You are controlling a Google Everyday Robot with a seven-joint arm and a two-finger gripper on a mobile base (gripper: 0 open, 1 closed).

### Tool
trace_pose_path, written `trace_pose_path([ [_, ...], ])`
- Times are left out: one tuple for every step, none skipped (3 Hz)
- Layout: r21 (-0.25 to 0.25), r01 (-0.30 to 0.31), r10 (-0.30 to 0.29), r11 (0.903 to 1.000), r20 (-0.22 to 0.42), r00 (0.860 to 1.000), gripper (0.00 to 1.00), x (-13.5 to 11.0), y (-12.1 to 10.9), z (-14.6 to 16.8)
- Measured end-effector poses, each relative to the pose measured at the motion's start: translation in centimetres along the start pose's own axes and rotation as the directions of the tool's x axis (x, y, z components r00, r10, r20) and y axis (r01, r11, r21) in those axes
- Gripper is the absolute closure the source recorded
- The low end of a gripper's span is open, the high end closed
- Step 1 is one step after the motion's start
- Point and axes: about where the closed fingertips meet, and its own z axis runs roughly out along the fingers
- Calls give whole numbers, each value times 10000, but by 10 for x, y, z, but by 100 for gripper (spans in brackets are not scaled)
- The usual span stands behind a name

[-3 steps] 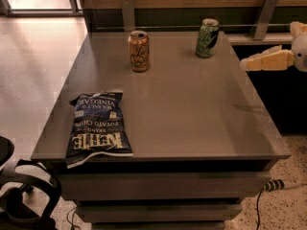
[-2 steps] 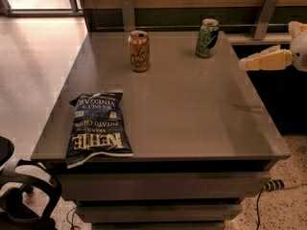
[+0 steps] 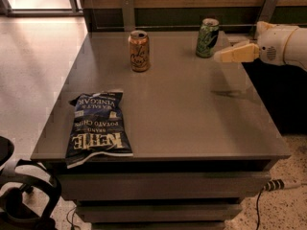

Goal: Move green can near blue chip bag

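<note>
Beside the green can (image 3: 207, 38) hovers the end effector (image 3: 221, 56), grip unclear; orange can (image 3: 139, 51) leftward.

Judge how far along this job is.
Nothing looks done: the green can stands upright at the far side, apart from the blue chip bag lying near left. In hand: the gripper hovers beside the can, not yet holding it. Left: grasp, carry, set down by the bag.

An orange-tan can (image 3: 139, 51) stands upright on a grey table (image 3: 192, 123); a black chair (image 3: 21, 198) sits lower left.
</note>
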Motion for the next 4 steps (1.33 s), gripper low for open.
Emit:
trace_pose_path([
  [-396, -462, 478, 9981, 404, 9980, 0, 3, 1, 45],
  [-488, -674, 709, 9965, 732, 9948, 0, 11, -5, 78],
  [-451, -618, 661, 9971, 1005, 9927, 0, 23, -21, 104],
  [-305, -561, 594, 9980, 1230, 9906, 0, 30, -44, 119],
])
